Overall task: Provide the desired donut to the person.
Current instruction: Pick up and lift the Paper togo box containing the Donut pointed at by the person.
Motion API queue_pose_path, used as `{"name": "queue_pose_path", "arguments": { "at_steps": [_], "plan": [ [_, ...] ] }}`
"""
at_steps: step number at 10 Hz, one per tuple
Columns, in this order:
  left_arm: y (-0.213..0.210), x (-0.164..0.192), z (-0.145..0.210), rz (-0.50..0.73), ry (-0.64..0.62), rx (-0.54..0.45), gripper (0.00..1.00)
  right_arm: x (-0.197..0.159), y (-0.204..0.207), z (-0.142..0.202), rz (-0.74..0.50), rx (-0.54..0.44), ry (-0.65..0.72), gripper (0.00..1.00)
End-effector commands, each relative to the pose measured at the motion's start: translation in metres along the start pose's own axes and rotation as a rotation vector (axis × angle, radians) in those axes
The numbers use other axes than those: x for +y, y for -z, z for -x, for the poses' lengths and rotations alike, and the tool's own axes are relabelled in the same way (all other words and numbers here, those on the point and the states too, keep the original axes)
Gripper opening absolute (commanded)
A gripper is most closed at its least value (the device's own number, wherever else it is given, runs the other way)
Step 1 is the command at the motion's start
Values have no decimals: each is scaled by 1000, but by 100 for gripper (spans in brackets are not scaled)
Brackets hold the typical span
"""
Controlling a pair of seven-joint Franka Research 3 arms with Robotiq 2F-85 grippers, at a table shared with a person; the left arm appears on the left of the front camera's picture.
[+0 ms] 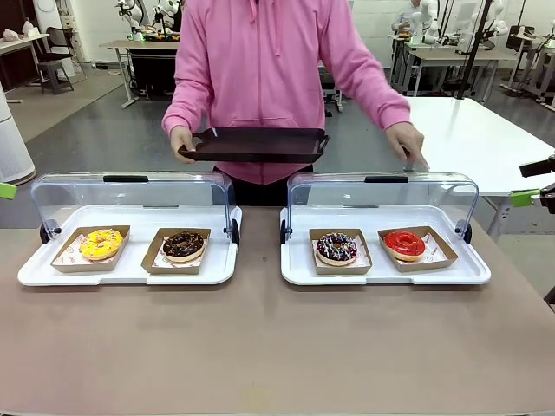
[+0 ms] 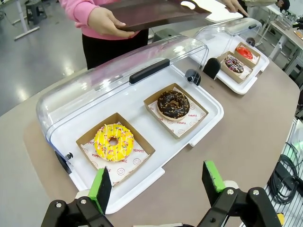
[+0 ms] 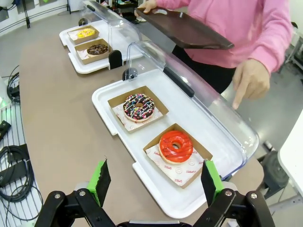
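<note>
**Bench stock, as I read it from the console:**

1. Left display case point(image 1: 130, 276), toward the bench's point(image 1: 277, 355) left edge. The clear lid point(image 1: 130, 195) stands rolled to the rear (so the front is open for a reach-in). A yellow-iced donut point(image 1: 101, 243) sits in a card tray at the base's left end, and a chocolate donut point(image 1: 183, 246) at its right end.
2. Right display case point(image 1: 386, 277), lid likewise at the rear. A sprinkled choc donut point(image 1: 336, 248) is at the left end, a red-glazed donut point(image 1: 404, 243) at the right end.
3. Person point(image 1: 260, 69), at the bench's far edge. One hand holds a dark serving tray point(image 1: 256, 143) level, mid-bench, prob. as the landing spot. The other hand point(image 1: 406, 143) aims a finger down at the right case's far right corner. I take that as a pick of the red one.
4. Left gripper point(image 2: 156, 175): fingers spread, nothing between them, near the left case's near edge, before the yellow donut.
5. Right gripper point(image 3: 154, 171): fingers spread, empty, near the right case's near edge, before the red donut. It is better placed for the grab, imo.
</note>
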State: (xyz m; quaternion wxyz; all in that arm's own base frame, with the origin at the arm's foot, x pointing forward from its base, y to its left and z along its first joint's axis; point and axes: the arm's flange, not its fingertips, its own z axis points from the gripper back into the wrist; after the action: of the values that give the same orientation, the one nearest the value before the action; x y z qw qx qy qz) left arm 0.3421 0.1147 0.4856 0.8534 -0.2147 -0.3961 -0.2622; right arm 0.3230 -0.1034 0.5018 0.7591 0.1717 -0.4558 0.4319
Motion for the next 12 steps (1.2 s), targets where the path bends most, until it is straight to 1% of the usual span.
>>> {"name": "queue_pose_path", "arguments": {
  "at_steps": [1, 10, 11, 12],
  "plan": [
    [0, 3, 1, 5, 15, -10, 100, -3, 3, 1, -8, -22, -6, 100],
    [0, 3, 1, 5, 15, -10, 100, -3, 3, 1, -8, -22, -6, 100],
    [0, 3, 1, 5, 15, -10, 100, 0, 1, 0, -1, 2, 1, 100],
    [0, 3, 1, 5, 15, -10, 100, 1, 21, -23, -59, 161, -93, 100]
  ]
}}
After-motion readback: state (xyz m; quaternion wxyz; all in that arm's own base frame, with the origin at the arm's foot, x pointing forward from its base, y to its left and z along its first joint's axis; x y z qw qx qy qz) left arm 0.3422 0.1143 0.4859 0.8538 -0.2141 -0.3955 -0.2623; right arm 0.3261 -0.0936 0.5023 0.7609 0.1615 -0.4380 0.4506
